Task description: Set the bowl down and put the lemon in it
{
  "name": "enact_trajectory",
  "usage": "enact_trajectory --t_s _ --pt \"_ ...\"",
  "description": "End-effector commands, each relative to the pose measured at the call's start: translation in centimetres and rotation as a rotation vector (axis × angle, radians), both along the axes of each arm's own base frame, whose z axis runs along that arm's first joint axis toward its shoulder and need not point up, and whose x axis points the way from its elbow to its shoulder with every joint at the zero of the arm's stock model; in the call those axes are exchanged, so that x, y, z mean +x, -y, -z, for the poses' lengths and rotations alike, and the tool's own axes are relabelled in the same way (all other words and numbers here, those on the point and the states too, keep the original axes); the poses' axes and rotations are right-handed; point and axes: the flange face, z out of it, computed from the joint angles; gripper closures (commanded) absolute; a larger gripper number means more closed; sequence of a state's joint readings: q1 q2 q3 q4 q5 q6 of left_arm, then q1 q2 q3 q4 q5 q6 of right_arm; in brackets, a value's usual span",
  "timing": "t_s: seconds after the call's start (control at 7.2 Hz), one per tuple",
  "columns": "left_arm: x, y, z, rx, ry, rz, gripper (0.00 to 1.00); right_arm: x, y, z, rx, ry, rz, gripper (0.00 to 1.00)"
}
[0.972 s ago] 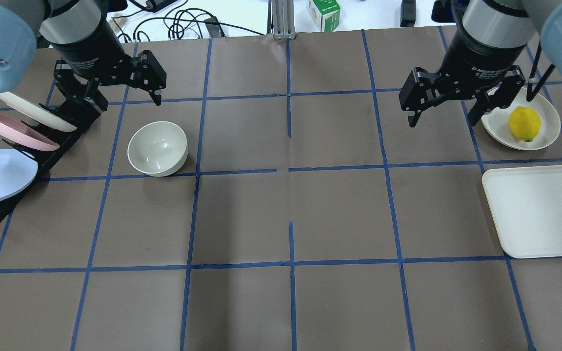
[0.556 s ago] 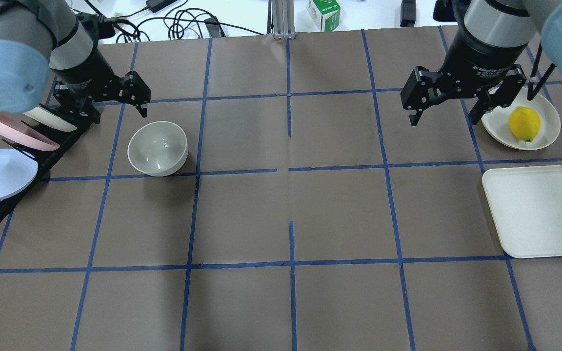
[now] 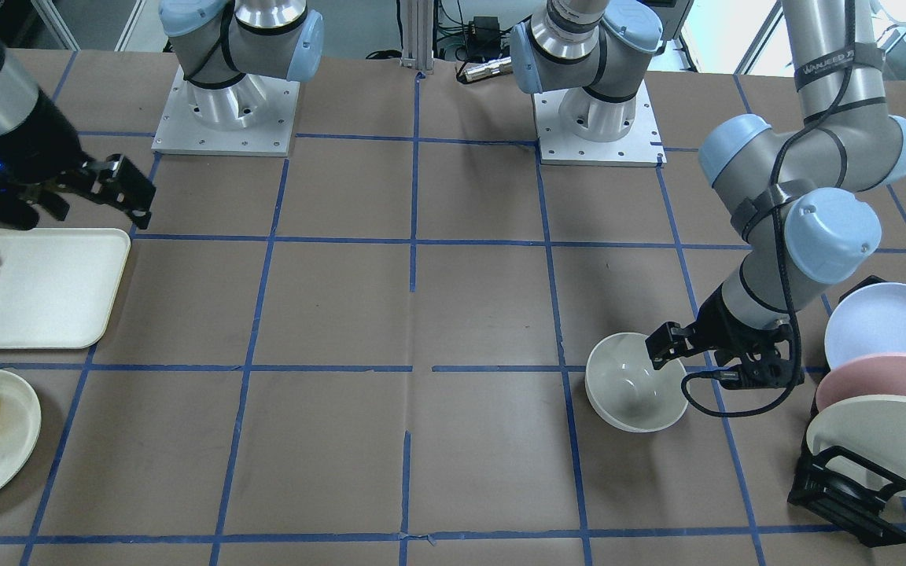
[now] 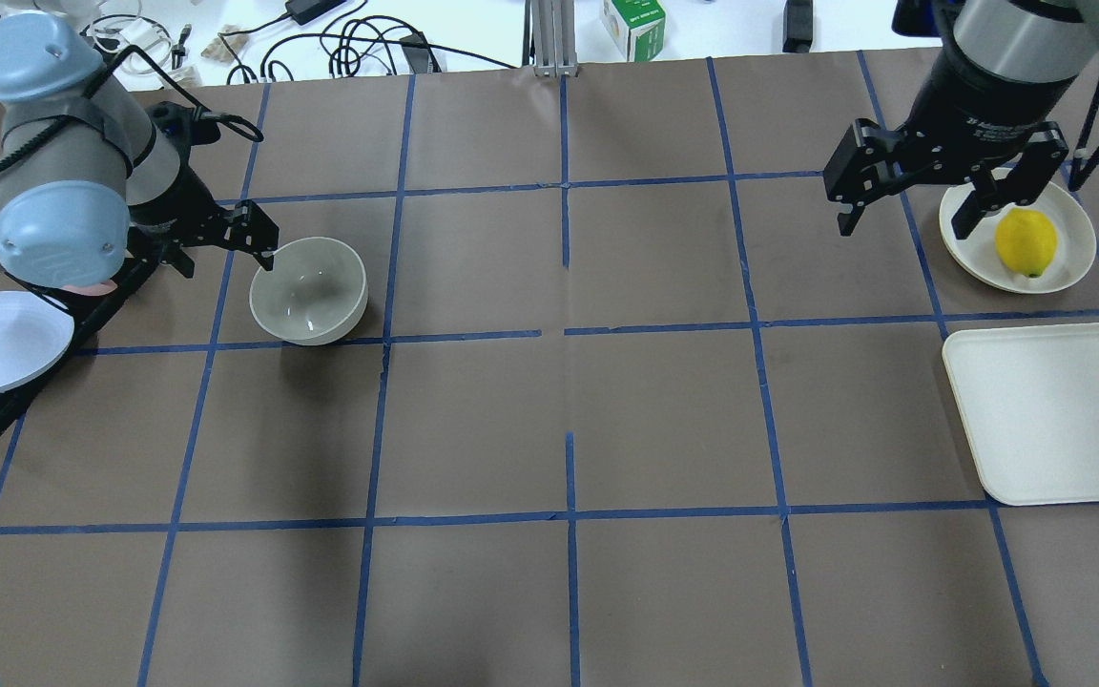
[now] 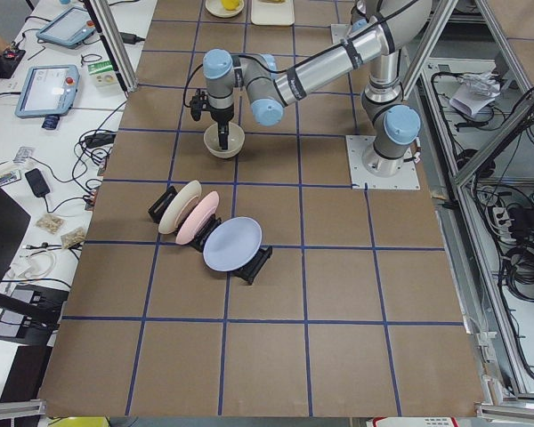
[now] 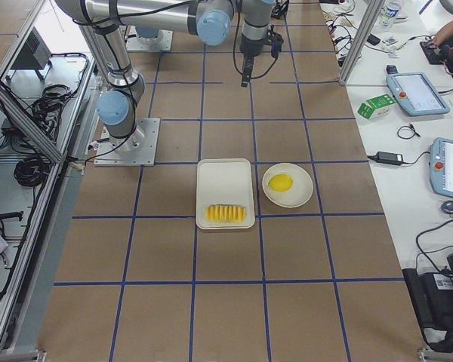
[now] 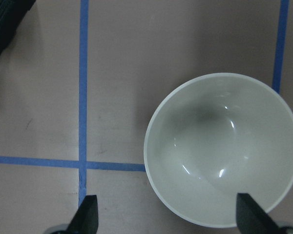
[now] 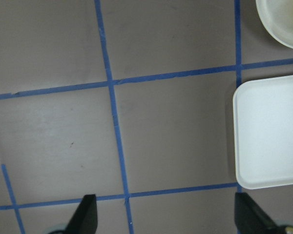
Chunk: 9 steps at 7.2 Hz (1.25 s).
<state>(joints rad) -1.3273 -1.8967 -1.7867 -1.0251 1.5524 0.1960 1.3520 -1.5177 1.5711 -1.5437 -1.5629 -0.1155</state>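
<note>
Left gripper point(image 4: 222, 256) wide open, empty; one finger over bowl point(image 4: 308, 291) rim, other outside. Right gripper point(image 4: 902, 229) open, empty, well apart from bowl.

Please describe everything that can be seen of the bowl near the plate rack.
The bowl is deep, round and cream-white, glossy inside, like glazed ceramic or plastic. It is empty and stands upright on the brown table, over a blue tape line. The open left gripper is at its rim, one finger above the rim's edge; whether it touches cannot be told.
</note>
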Motion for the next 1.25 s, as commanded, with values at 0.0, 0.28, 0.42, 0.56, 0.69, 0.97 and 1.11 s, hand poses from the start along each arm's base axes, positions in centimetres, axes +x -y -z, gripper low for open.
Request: enact_trajectory --t_s 0.0,0.28,0.42,0.56,0.69,0.97,1.11 --pt "1.5 1.1 3.7 0.008 -0.013 0.073 0.00 -8.1 4.2 4.7 -0.038 0.002 -0.055 0.00" --pt "2.0 1.7 5.0 -0.017 -0.010 0.123 0.20 -12.8 7.5 8.6 -0.102 -0.024 -0.068 0.00" --pt "1.9 1.6 5.1 -0.007 -0.010 0.127 0.49 -14.7 9.3 11.4 -0.129 -0.040 -0.093 0.00" --pt "1.9 1.3 5.2 0.009 -0.014 0.127 0.79 -16.8 10.0 13.5 -0.115 -0.060 -0.098 0.00" --pt "1.8 0.7 5.3 0.033 -0.025 0.119 1.00 -18.0 10.5 14.9 -0.113 -0.080 -0.091 0.00" --pt "1.7 0.2 5.3 0.041 -0.029 0.086 1.00 -21.4 11.3 18.4 -0.120 -0.083 -0.077 0.00" --pt "1.6 0.6 4.6 0.022 -0.034 0.079 1.00 -22.3 11.7 19.8 -0.129 -0.090 -0.115 0.00"
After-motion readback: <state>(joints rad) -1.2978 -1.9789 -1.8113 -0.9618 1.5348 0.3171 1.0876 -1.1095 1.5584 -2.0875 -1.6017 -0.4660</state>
